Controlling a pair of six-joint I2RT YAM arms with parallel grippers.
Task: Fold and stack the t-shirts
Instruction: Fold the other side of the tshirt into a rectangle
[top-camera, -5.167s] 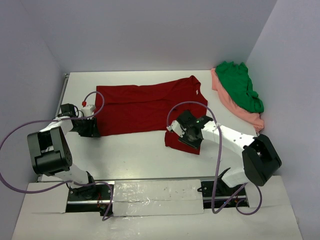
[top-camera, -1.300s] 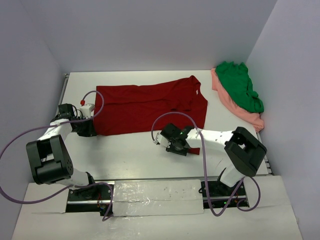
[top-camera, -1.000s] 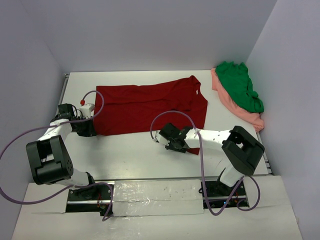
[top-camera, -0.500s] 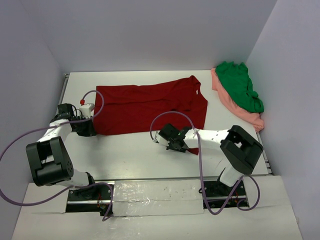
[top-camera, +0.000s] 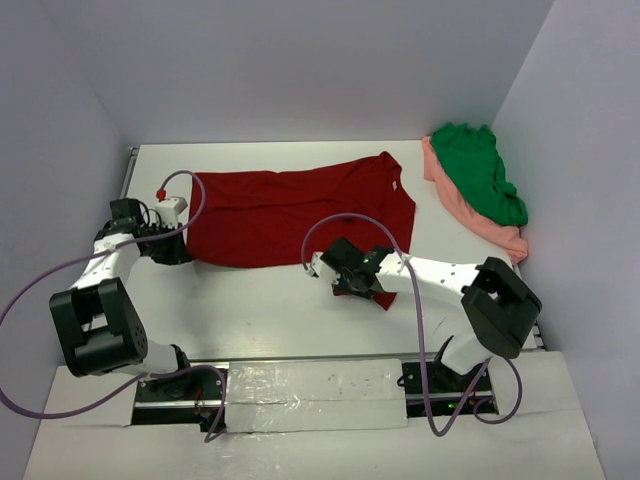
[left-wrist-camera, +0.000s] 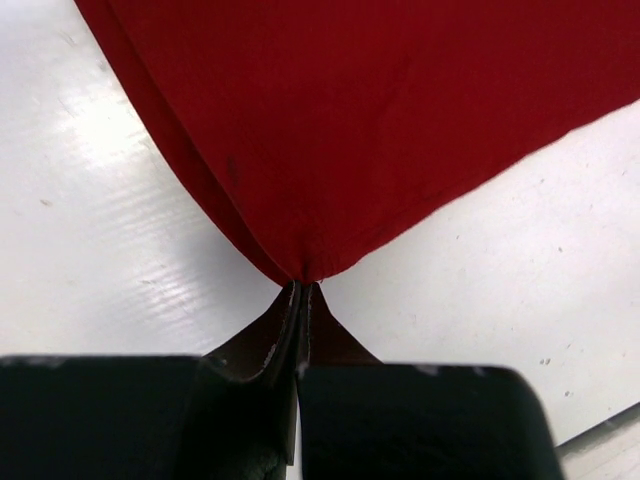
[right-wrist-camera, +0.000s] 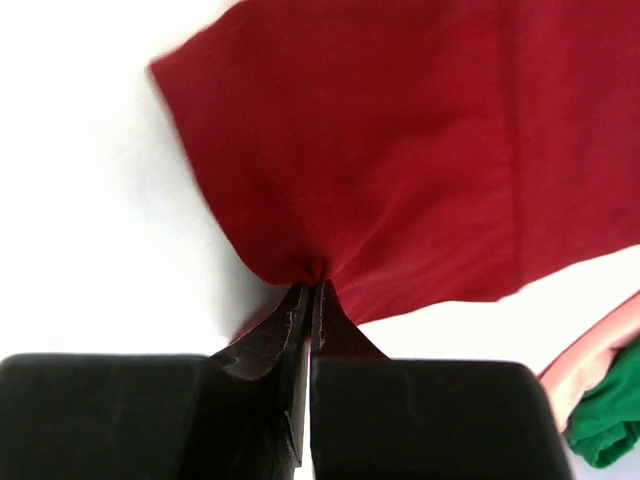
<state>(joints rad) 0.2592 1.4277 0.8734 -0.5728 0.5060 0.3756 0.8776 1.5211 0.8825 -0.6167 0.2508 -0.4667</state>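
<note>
A dark red t-shirt (top-camera: 290, 215) lies spread flat across the middle of the white table (top-camera: 260, 300), neck to the right. At its near left corner my left gripper (top-camera: 183, 252) is shut on the fabric. The left wrist view shows the fingertips (left-wrist-camera: 302, 288) pinching a corner of the red cloth (left-wrist-camera: 380, 120). My right gripper (top-camera: 362, 287) is shut on the shirt's near right part. In the right wrist view the red cloth (right-wrist-camera: 400, 150) puckers where that gripper (right-wrist-camera: 312, 285) grips it. A green t-shirt (top-camera: 480, 170) lies crumpled on a pink one (top-camera: 470, 212) at the far right.
Grey walls close in the table on the left, far and right sides. Purple cables (top-camera: 345, 222) loop above both arms. The green (right-wrist-camera: 610, 420) and pink (right-wrist-camera: 590, 350) cloth show at the lower right of the right wrist view.
My right gripper has shut on the red shirt's near right part and shifted slightly right. My left gripper has drawn the near left corner a little farther from me.
</note>
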